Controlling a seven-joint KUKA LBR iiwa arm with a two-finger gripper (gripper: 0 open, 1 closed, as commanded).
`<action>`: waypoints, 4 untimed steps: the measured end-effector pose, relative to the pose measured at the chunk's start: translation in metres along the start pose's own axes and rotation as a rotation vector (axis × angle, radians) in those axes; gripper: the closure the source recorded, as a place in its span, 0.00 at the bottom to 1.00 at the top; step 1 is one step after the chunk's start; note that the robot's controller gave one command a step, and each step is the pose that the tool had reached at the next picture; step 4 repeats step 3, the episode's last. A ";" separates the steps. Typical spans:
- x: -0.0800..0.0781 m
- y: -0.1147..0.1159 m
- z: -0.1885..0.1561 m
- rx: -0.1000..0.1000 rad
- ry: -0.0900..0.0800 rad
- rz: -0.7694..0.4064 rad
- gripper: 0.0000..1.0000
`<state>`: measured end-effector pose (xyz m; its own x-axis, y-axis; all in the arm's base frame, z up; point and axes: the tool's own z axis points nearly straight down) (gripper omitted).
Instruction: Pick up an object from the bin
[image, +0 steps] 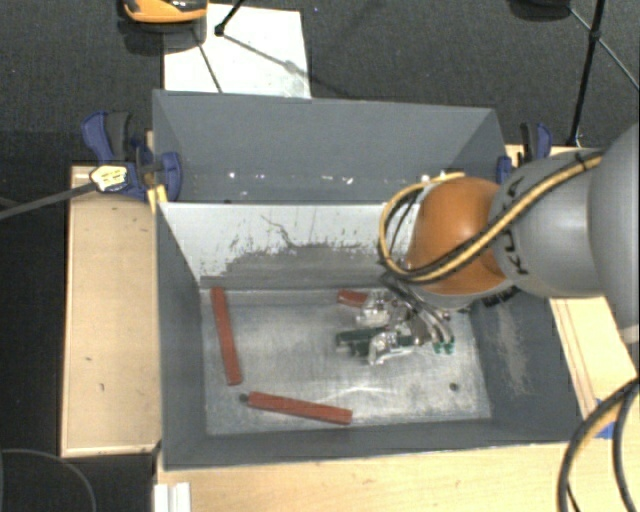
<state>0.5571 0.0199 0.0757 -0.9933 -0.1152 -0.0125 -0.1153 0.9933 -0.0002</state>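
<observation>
My gripper (388, 338) is low over the bin floor, right of the middle, under the arm's orange cover. A small dark object (353, 342) lies at its left side, touching or almost touching it. A short red-brown piece (352, 297) lies just behind the gripper, near the back wall. A small green bit (444, 347) shows at the gripper's right; whether it is loose or part of the robot is unclear.
A long red-brown stick (225, 335) lies along the left side of the floor, running front to back. A second red-brown stick (299, 407) lies along the front. The arm comes in from the right over the bin's right wall.
</observation>
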 end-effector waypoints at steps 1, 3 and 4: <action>0.000 0.000 0.000 0.000 0.000 0.000 1.00; 0.026 -0.028 -0.200 0.002 0.002 -0.170 1.00; 0.026 -0.028 -0.200 0.002 0.002 -0.170 1.00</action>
